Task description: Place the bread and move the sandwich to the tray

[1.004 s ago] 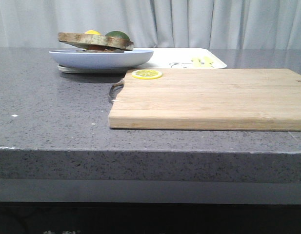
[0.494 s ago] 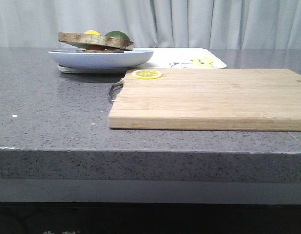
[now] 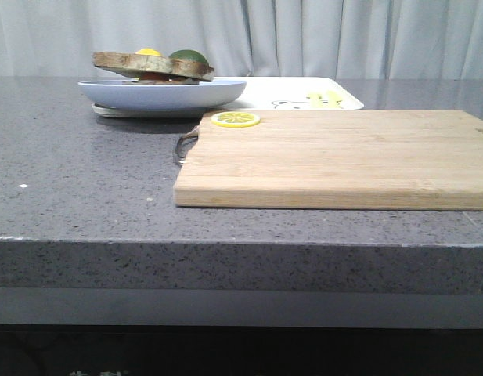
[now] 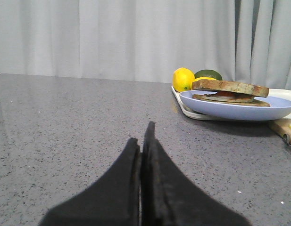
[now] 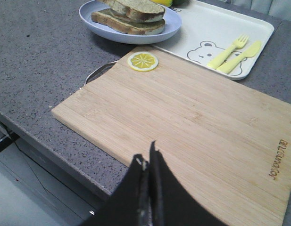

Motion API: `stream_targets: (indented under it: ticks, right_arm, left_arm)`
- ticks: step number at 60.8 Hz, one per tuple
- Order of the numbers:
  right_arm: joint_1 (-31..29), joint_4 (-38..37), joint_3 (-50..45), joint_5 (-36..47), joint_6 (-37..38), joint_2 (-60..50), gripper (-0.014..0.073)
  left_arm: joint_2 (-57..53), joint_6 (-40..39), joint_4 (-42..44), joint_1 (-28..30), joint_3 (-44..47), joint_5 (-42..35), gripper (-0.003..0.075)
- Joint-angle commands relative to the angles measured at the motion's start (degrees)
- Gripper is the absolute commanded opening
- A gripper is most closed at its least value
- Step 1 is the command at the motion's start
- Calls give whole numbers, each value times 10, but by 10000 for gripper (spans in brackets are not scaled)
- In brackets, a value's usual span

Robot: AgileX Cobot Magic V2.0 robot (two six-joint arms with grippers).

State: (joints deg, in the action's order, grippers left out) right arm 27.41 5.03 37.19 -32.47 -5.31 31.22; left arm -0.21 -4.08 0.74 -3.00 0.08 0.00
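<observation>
The sandwich (image 3: 153,66), brown-crusted bread slices stacked with filling between, lies on a pale blue round plate (image 3: 163,93) that rests on the left end of the white tray (image 3: 304,94). It also shows in the left wrist view (image 4: 230,90) and the right wrist view (image 5: 132,14). No loose bread slice is in view. My left gripper (image 4: 143,141) is shut and empty, low over the grey counter left of the plate. My right gripper (image 5: 146,160) is shut and empty above the near edge of the wooden cutting board (image 5: 192,117). Neither gripper shows in the front view.
A lemon slice (image 3: 236,119) lies on the board's far left corner. A lemon (image 4: 183,79) and a green fruit (image 4: 208,74) sit behind the plate. A yellow fork (image 5: 228,51) and knife (image 5: 242,55) lie on the tray. The counter's front edge (image 3: 225,243) is near.
</observation>
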Motion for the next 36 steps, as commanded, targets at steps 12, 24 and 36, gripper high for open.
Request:
stream_targets:
  ticks: [12, 24, 36]
  right_arm:
    - [-121, -7, -113, 163, -2, -97, -118]
    - [-220, -7, -263, 304, -2, -235, -118]
    - [-261, -6, -358, 325, -2, -332, -118]
  left_arm:
    - [-13, -6, 0, -4, 3, -47, -18]
    - [-13, -6, 0, -4, 3, -47, -18]
    - [-13, -6, 0, -4, 3, -47, -18]
